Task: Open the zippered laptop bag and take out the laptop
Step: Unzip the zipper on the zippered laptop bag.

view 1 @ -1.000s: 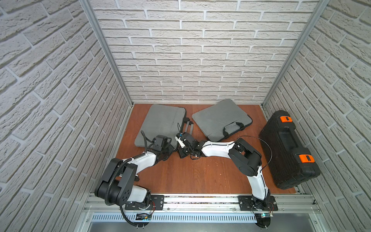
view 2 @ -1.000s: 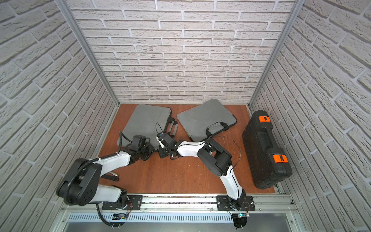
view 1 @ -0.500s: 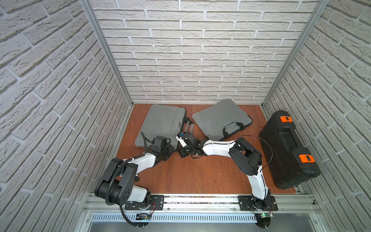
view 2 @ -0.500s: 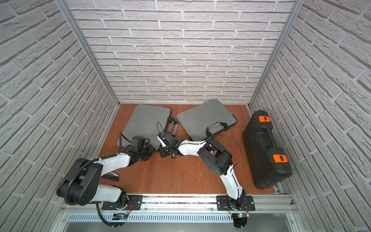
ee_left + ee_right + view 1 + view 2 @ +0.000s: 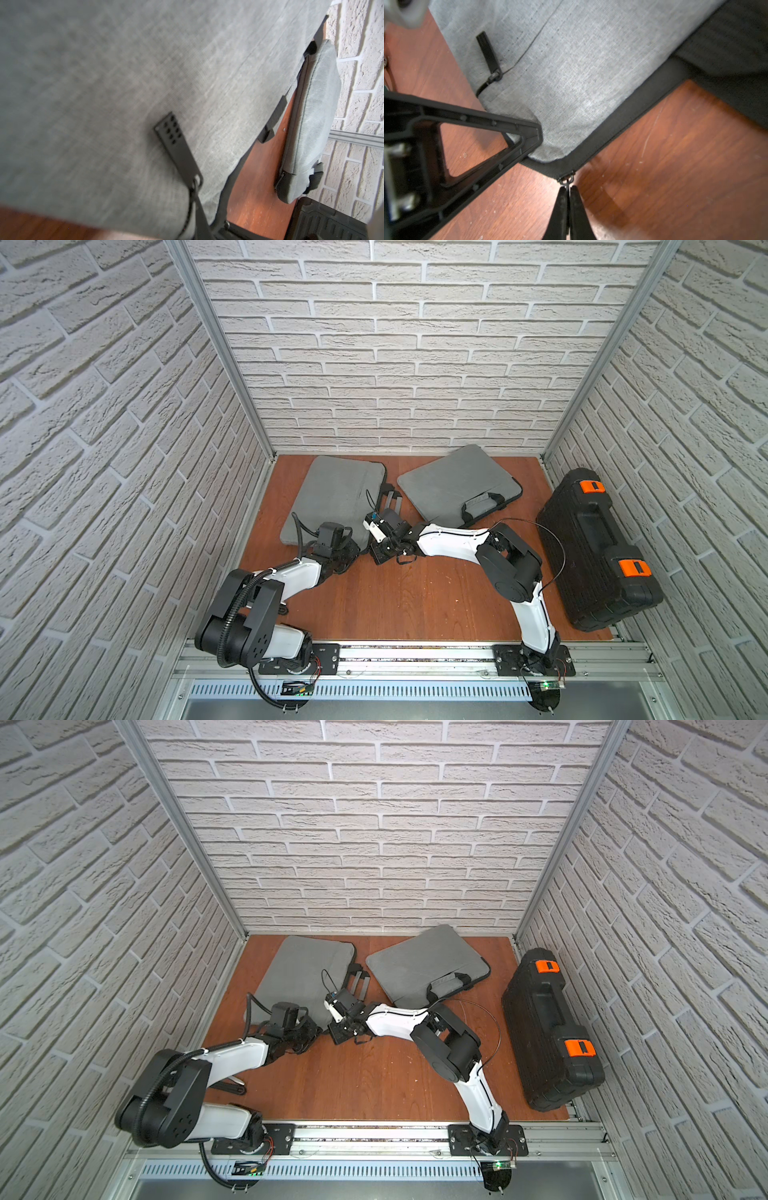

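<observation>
Right end effector [image 5: 567,190] apparently pinching zipper pull [image 5: 568,179], bag [image 5: 571,83] corner.

We see both top views brightly and evenly lit from overhead, sharp across the frame. The brick walls [image 5: 415,364] splay toward the corners, stretched by a wide lens. Soft, short shadows lie beneath the arms on the wooden table [image 5: 415,605]. In the left wrist view the grey laptop bag [image 5: 104,83] is smeared by close-up blur. In the right wrist view the zipper pull [image 5: 568,179] is fairly crisp, the right gripper [image 5: 568,190] soft, and a pale sheen streaks the wood.
</observation>
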Motion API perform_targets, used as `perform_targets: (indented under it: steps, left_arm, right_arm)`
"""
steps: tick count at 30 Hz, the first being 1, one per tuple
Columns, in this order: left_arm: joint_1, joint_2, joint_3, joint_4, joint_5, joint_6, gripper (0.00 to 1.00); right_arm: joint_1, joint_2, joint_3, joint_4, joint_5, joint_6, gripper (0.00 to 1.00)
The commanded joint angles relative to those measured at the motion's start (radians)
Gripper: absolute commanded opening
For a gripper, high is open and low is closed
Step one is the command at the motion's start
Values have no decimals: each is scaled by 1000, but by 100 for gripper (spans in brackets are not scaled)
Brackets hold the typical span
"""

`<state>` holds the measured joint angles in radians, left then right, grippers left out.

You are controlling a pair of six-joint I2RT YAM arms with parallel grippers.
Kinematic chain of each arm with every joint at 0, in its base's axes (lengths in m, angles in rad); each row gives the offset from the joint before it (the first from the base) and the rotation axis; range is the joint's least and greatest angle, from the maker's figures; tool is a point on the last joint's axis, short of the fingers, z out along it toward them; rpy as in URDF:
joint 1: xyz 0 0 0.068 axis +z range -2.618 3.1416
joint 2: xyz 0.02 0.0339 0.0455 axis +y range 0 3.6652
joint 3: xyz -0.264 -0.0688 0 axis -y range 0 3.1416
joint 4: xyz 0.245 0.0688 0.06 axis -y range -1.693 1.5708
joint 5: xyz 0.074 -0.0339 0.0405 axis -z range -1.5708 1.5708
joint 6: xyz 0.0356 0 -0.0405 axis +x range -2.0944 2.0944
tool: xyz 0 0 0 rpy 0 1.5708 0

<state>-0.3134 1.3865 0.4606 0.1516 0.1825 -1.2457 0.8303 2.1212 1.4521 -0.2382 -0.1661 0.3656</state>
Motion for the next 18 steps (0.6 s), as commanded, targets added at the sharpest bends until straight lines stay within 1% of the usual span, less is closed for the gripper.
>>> perform_targets:
  steps: [1,8,13,18]
  left_arm:
    - [23,-10,-36,-63,-32,41,0]
    - [55,-35,-61,-68,-28,45,0]
    - [76,-68,-80,-88,-29,52,0]
    - [89,-96,-90,-110,-35,58,0]
  right_arm:
    - [-43,13,28,-129,71,-27,6]
    - [-53,1,76,-230,153,-127,6]
    - [-53,-4,97,-257,186,-170,6]
    - [-54,4,116,-263,175,-173,6]
